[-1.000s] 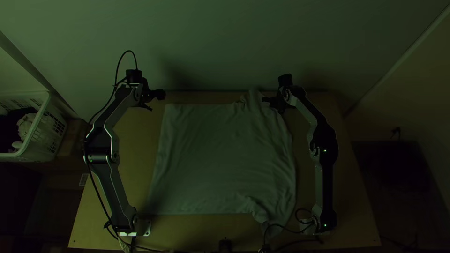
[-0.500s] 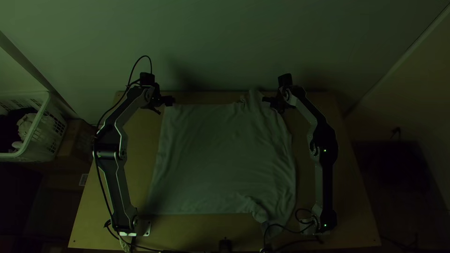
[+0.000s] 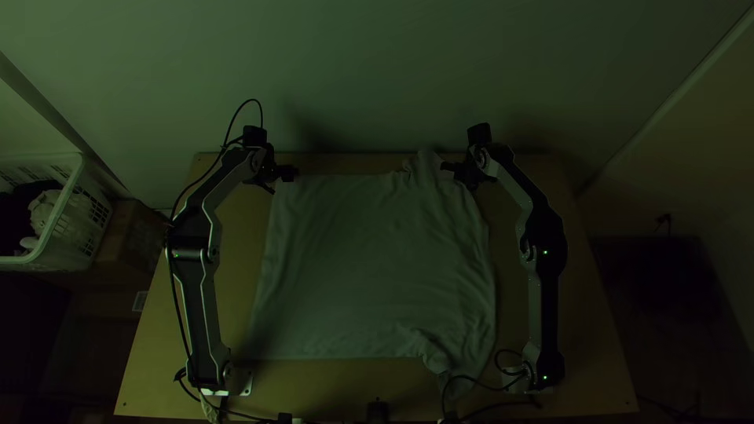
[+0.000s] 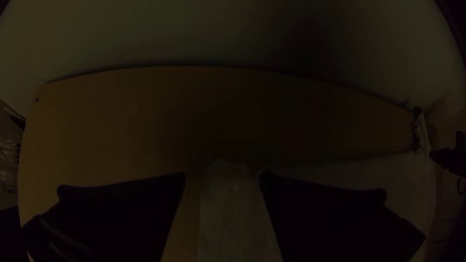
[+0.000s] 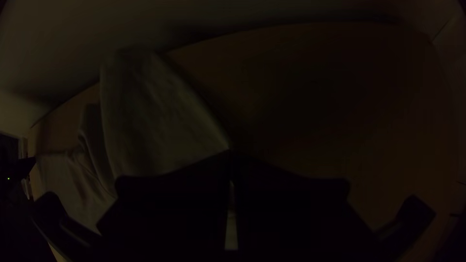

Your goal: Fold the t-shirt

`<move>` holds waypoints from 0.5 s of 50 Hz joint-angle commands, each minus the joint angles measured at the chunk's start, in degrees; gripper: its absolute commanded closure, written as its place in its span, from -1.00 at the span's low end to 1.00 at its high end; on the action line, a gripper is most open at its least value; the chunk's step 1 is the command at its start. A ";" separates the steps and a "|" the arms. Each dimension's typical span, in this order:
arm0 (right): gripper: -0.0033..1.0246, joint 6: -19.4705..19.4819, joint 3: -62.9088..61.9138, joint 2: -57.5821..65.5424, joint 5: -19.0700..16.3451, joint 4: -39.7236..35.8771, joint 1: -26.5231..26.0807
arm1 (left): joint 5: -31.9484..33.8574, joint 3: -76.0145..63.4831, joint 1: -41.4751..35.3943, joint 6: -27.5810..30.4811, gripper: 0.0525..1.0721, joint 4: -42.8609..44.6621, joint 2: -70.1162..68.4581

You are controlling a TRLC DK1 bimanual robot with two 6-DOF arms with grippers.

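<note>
Looking light and limp, the t-shirt point(image 3: 377, 259) should pinch readily at its hem corner point(image 4: 230, 208), the left gripper point(image 4: 223, 173) parted there, empty, the right gripper point(image 5: 231, 154) closed, seemingly on the sleeve's edge.

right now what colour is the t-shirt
The t-shirt looks plain and pale, perhaps grey or white, best seen in the top view.

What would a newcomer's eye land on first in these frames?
The pale t-shirt, spread across the middle of the dim table, its right part rumpled. Next, the left arm and right arm flanking it, the left gripper open at its far left corner. Then the white basket off the table's left side.
</note>
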 commanded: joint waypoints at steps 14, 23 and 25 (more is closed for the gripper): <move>0.95 0.93 -0.69 -1.96 -0.06 -1.29 -0.08 | -0.61 2.26 -0.27 1.15 0.95 0.69 1.53; 0.95 0.67 -1.13 -3.89 0.11 -1.20 -1.05 | -0.61 0.50 0.70 0.44 0.95 0.25 -2.25; 0.95 0.41 -1.04 -4.33 0.11 -1.20 -1.40 | -0.61 -0.29 0.87 0.53 0.95 0.25 -3.39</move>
